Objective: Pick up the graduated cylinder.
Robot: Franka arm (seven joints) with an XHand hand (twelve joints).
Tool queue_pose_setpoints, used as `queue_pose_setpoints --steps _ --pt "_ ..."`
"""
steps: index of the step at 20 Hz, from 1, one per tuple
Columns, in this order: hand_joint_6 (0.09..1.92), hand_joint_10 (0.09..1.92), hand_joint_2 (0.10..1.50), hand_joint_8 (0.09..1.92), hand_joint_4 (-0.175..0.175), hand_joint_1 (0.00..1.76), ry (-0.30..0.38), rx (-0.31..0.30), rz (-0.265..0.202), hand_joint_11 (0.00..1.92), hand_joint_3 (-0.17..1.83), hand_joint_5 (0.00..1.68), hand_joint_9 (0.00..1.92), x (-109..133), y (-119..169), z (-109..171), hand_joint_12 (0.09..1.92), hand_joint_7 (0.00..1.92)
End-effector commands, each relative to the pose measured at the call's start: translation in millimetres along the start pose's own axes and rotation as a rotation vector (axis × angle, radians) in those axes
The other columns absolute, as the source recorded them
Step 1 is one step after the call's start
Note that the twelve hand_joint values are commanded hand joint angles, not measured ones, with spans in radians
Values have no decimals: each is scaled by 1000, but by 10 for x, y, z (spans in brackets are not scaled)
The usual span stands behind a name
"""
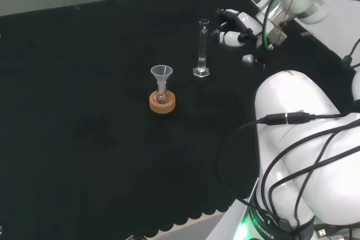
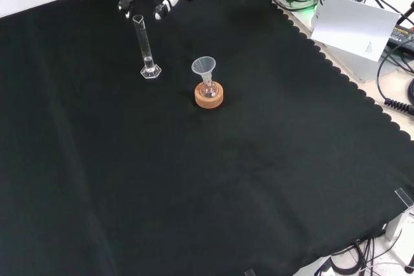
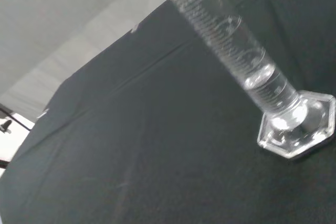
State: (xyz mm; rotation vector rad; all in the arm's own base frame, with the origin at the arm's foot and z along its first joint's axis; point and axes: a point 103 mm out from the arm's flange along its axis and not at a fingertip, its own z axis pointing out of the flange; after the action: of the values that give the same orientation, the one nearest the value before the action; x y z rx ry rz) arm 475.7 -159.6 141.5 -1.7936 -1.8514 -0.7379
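Clear glass grad. cylinder upright, hex base, printed marks, robot hand beside it, fingers relaxed, unclosed

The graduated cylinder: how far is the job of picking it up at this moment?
Done: the hand is beside the graduated cylinder, near its upper part in the head view. In hand: the approach, with fingers open and a gap to the glass. Left: closing on it and lifting; its base rests on the black cloth in the wrist view.

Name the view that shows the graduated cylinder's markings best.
The wrist view: the graduated cylinder is close, its scale lines and hexagonal foot plain. Head and front views show it whole, small and upright, markings unreadable.
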Motion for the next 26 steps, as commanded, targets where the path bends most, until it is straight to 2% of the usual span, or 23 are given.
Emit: queue_pose_setpoints --steps 1,6,12,19,26 --pt "87 614 1050 655 -48 873 67 23 -43 193 -175 418 499 -112 93 362 1340 315" --pt "87 603 1035 644 -48 910 104 51 -54 202 -175 422 496 -133 174 477 1336 303" --pt "87 600 1034 648 -43 933 184 15 -68 226 -175 460 520 -170 213 581 1323 335" --pt "87 580 1024 637 -36 969 230 10 -108 287 -175 500 564 -104 268 709 1285 372" --pt "92 543 1027 630 -36 1000 297 -20 -100 385 -175 556 630 -107 293 785 1226 418"
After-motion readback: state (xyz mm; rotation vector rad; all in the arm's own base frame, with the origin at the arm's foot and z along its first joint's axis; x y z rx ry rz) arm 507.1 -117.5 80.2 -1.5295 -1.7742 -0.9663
